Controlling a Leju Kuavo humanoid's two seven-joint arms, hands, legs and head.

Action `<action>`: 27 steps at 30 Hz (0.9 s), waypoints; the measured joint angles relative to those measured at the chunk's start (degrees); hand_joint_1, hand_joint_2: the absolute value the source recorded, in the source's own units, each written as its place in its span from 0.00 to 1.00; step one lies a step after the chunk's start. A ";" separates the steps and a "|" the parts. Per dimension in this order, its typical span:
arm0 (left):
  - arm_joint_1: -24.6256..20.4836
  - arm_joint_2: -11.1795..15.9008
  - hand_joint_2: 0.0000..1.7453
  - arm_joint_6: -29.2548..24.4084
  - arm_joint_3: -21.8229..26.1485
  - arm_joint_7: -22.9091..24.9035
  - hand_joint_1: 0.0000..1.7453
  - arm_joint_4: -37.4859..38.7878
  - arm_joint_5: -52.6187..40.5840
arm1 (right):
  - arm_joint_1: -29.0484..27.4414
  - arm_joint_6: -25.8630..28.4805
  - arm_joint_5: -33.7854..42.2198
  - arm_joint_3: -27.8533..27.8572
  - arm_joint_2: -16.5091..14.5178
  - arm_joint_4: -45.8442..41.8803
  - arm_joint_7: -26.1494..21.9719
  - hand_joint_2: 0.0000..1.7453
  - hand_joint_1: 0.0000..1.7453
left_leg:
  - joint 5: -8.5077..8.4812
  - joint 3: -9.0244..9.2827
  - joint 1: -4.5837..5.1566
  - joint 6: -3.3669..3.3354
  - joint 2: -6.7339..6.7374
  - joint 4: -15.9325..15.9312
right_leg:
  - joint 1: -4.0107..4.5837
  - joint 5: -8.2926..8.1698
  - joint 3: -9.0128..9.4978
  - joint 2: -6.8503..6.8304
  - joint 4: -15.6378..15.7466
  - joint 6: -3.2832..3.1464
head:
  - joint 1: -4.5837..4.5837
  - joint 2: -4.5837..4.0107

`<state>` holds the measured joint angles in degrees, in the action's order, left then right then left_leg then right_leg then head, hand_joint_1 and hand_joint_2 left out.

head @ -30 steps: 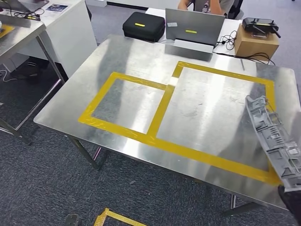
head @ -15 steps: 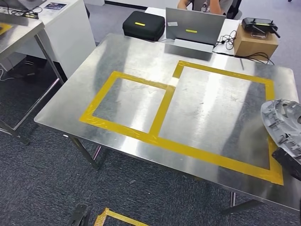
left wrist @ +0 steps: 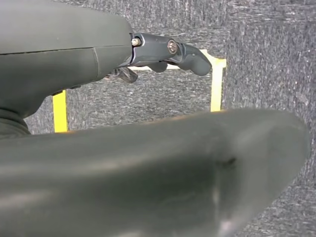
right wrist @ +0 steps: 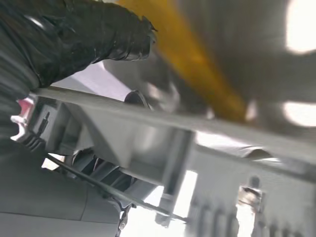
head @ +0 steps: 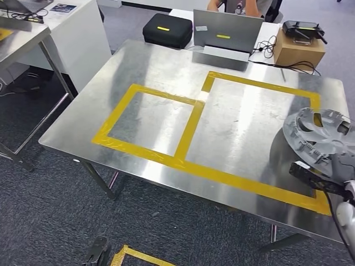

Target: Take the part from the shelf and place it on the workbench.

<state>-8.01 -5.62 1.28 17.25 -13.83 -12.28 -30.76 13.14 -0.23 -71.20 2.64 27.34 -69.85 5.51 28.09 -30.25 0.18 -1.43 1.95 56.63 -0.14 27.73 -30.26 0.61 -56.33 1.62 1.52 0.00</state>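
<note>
Your right hand [head: 330, 176] grips the round grey part [head: 319, 134] by its near rim, at the right edge of the workbench [head: 159, 66]. The part spreads out flat, up and away from the hand, and hangs over the right end of the big yellow tape box [head: 255, 138]. The box lies to the left, so that looks like the way to go. Your left hand [left wrist: 164, 54] holds nothing, with its fingers loosely bent, hanging down by the carpet.
</note>
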 joint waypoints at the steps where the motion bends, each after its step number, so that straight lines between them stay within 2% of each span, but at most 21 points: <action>1: -0.05 -0.09 0.00 0.05 -0.03 0.10 0.00 0.00 -0.10 | 0.88 0.11 -0.44 -1.77 -0.16 0.20 0.04 1.00 1.00 | -0.02 -0.01 0.00 0.00 -0.01 0.00 | 0.00 -0.01 -0.01 -0.02 0.00 0.00 | 0.01 0.00; 7: -0.22 -0.43 0.00 0.31 -0.27 0.26 0.00 -0.01 -0.30 | 4.88 -0.91 -1.60 -11.21 -1.76 0.45 0.41 1.00 1.00 | -0.11 -0.01 0.00 0.02 -0.05 0.02 | 0.00 -0.07 -0.12 -0.08 -0.04 -0.01 | 0.00 0.00; 14: -0.60 -0.79 0.00 0.58 -0.36 0.28 0.00 -0.02 -0.47 | 7.86 -0.97 -1.43 -18.95 -4.92 0.68 -0.03 1.00 1.00 | -0.12 -0.15 0.00 0.03 -0.08 0.01 | 0.00 -0.06 -0.27 -0.12 -0.07 -0.01 | -0.01 0.00; 19: -0.68 -0.87 0.00 0.62 -0.62 0.43 0.00 -0.02 -0.90 | 10.09 -1.23 -1.10 -22.16 -6.59 0.83 0.11 1.00 1.00 | -0.15 -0.26 0.00 0.07 -0.10 0.02 | 0.00 -0.06 -0.40 -0.14 -0.09 -0.01 | -0.01 0.00; 27: -0.69 -0.89 0.00 0.62 -1.31 0.46 0.00 -0.02 -1.05 | 11.45 -1.39 -0.59 -24.11 -7.40 1.21 0.16 1.00 1.00 | -0.15 -0.36 0.01 0.07 -0.11 0.02 | -0.01 -0.06 -0.49 -0.15 -0.09 -0.01 | 0.00 0.00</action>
<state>-8.70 -6.51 1.90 15.94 -13.37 -12.31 -31.81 24.59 -1.62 -71.79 -21.46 19.94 -68.64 5.67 27.94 -30.61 0.19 -1.36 1.84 56.65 -0.14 27.66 -30.75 0.46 -56.42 1.61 1.52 0.00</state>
